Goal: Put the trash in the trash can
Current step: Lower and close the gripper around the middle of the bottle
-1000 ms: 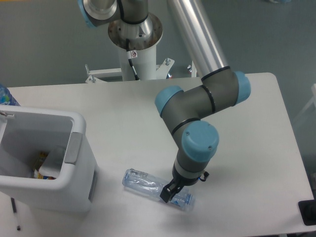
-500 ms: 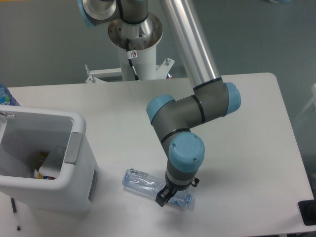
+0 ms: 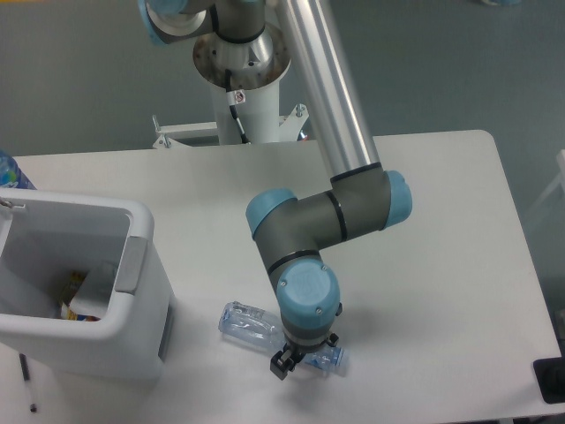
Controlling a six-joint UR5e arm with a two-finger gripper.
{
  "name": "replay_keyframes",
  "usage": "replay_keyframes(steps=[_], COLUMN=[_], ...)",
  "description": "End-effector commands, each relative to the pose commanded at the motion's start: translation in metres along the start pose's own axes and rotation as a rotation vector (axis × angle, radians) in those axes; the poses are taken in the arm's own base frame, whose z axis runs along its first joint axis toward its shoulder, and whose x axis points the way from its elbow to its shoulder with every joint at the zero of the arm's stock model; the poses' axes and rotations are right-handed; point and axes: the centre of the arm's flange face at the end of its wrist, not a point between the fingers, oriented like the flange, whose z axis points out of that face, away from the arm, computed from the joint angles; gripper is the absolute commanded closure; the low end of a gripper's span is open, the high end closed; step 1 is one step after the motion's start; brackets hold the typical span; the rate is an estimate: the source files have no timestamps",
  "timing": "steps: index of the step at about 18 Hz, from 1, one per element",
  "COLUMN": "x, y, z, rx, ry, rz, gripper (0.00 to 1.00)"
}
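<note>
Gripper (image 3: 284, 360) low over the table (image 3: 441, 265), at the mid-length of the crushed plastic bottle (image 3: 249, 321); from my remote view the fingers show below its wrist, and the jaws stand wide apart, not yet clamped on the bottle. Bottle lying flat near the table's front edge, its clear end pointing toward the trash can (image 3: 132, 291), its bluish end showing just past the gripper on the far side; it is near the can but not touching it. Trash can at the left of the table, open at the top; inside it I see a white piece and something orange-yellow low against the wall, too small to name with confidence. Progress, as I judge it: the bottle is not yet in the can, so at least that piece remains to be lifted and carried left; whether the paper wrapper is already inside I cannot confirm. Arm pose: upper link descending steeply from the base mount at top; elbow and wrist joints folded tightly, tool pointing straight down.
</note>
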Motion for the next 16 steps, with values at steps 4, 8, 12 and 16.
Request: replay_keyframes(steps=[4,8,12,16], x=[0.002,0.003,0.003,0.004], y=[-0.005,-0.006,-0.006,-0.009], z=[0.003,0.003,0.001,-0.008], rx=[0.006,0.007,0.010,0.023], ry=[-0.005,-0.003,-0.002,0.009], rz=[0.000,0.000,-0.001,-0.002], gripper=[0.17,0.30,0.40,0.45])
